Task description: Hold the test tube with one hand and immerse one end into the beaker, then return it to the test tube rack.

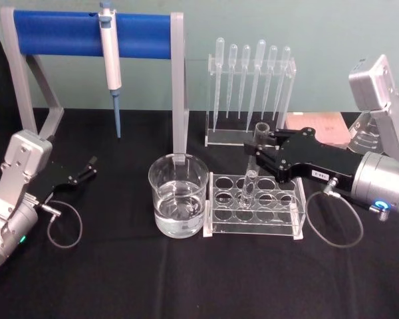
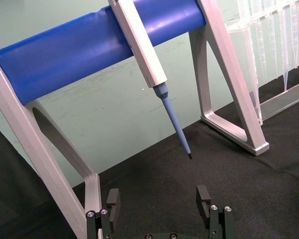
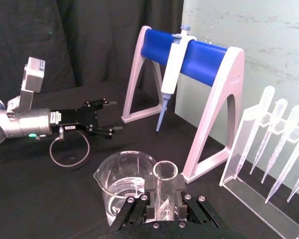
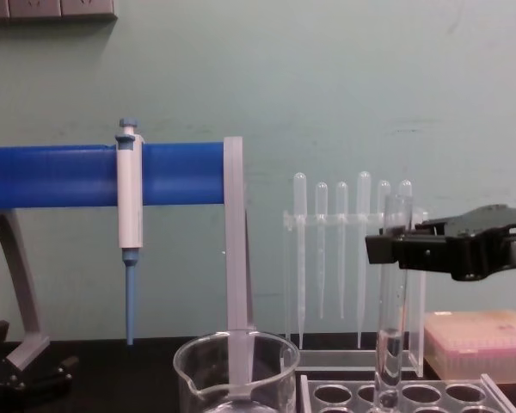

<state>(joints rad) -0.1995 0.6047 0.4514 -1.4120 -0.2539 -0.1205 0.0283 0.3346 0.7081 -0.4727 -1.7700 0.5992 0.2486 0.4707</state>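
The right gripper (image 1: pixel 259 154) had its jaws clamped near the tube's (image 1: pixel 250 185) rim; it should lower the tube straight into the rack and let go, while the left gripper (image 1: pixel 90 166) sat open, idle

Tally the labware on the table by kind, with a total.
Test tube, held in the right gripper: 1
Beaker: 1
Bulb pipettes: 6
Pipettor: 1
Tube rack: 1
Pipette stand: 1
Blue-bar stand: 1
Pink box: 1
Glass flask: 1
Total: 14

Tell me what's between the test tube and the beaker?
Nothing but the rack's clear end wall; head view shows test tube standing in it, beaker alongside.
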